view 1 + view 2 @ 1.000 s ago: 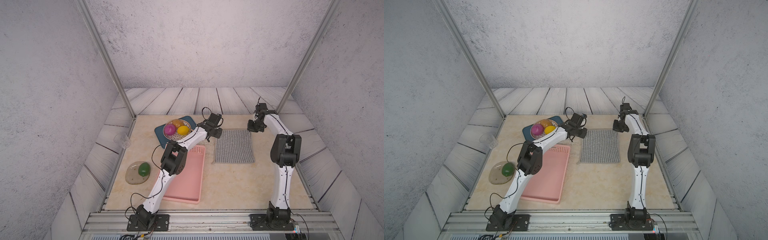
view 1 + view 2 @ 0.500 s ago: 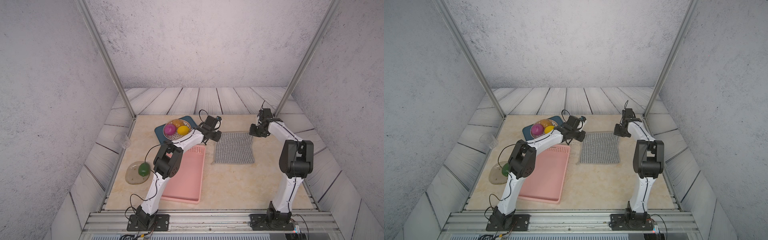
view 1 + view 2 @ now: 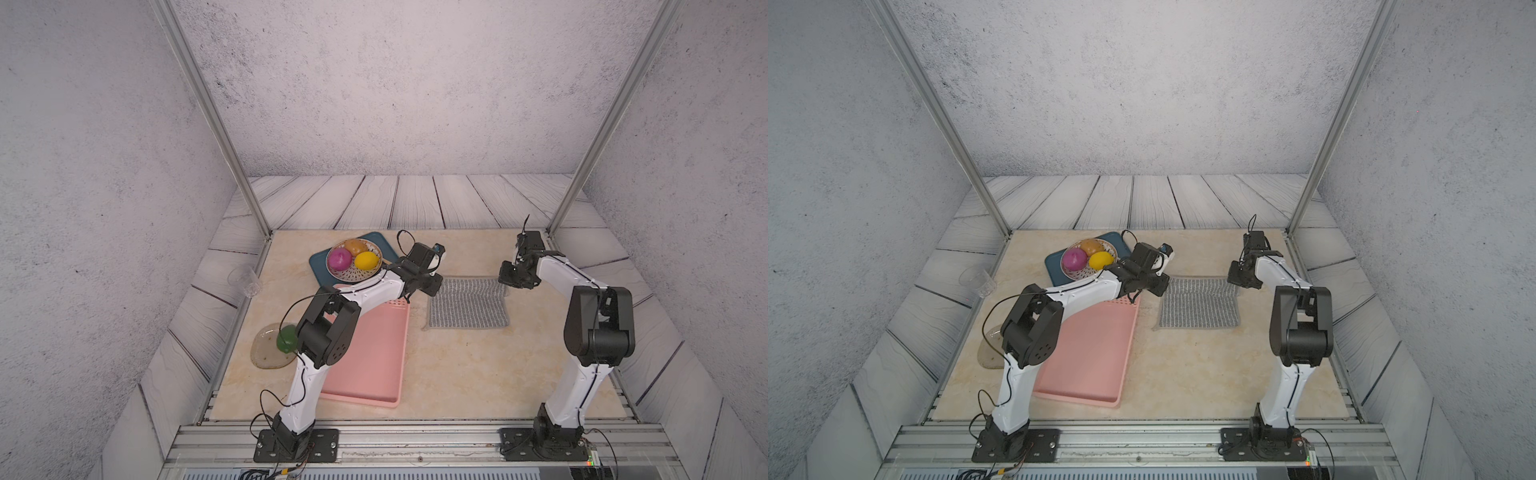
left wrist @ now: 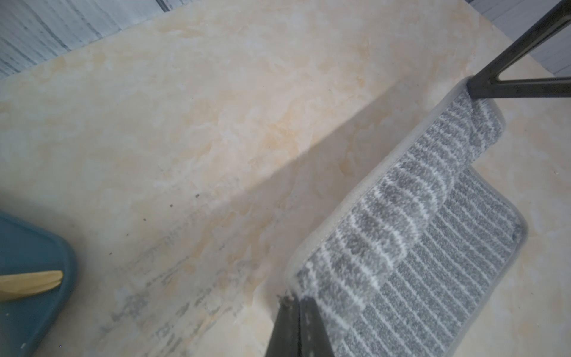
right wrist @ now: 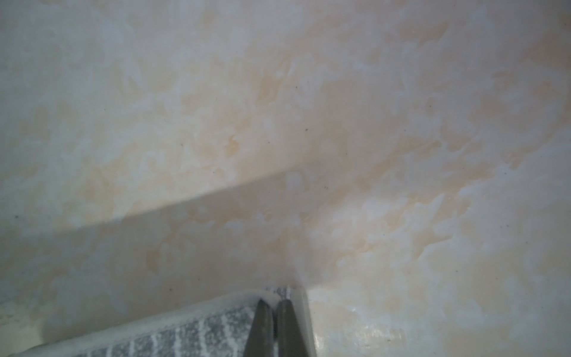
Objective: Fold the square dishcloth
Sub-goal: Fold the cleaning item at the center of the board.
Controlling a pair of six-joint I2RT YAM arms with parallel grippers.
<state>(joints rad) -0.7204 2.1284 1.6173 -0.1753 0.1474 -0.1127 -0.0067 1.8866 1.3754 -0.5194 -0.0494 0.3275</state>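
Note:
The square dishcloth (image 3: 468, 305), grey with thin white stripes, lies on the beige tabletop right of the pink basket in both top views (image 3: 1200, 305). My left gripper (image 3: 432, 287) is shut on its far left corner, and my right gripper (image 3: 505, 281) is shut on its far right corner. The far edge is lifted and curls over the flat part of the cloth (image 4: 417, 262). In the left wrist view my left gripper (image 4: 296, 301) pinches the hem. In the right wrist view my right gripper (image 5: 273, 301) pinches the other corner of the cloth (image 5: 185, 337).
A pink basket (image 3: 370, 353) lies left of the cloth under my left arm. Behind it a blue tray (image 3: 318, 262) holds a bowl of fruit (image 3: 353, 259). A clear cup (image 3: 245, 279) and a glass dish (image 3: 266, 353) with a green item are at the left.
Both grippers have drawn the cloth's far corners toward the front, so the far edge has lifted and come nearer. Both arms' elbows have swung lower and nearer.

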